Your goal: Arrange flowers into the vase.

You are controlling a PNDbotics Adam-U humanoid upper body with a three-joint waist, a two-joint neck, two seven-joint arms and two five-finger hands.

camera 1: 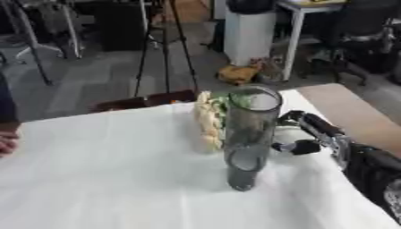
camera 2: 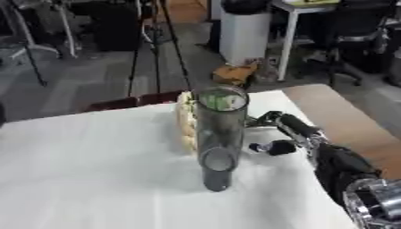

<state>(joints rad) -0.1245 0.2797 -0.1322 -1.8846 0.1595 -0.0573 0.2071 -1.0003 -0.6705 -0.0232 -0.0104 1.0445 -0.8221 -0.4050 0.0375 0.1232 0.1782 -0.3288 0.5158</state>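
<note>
Here right hand [camera 2: 291,130] reaches beside vase [camera 2: 217,138], fingers extended.

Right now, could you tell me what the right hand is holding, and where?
Nothing: the right hand reaches beside the vase, its grasp open.

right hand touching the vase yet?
Cannot tell. In the right eye view the right hand reaches beside the vase, its upper fingers meeting the vase's edge, but they may pass behind the glass; neither contact nor gap shows plainly.
</note>
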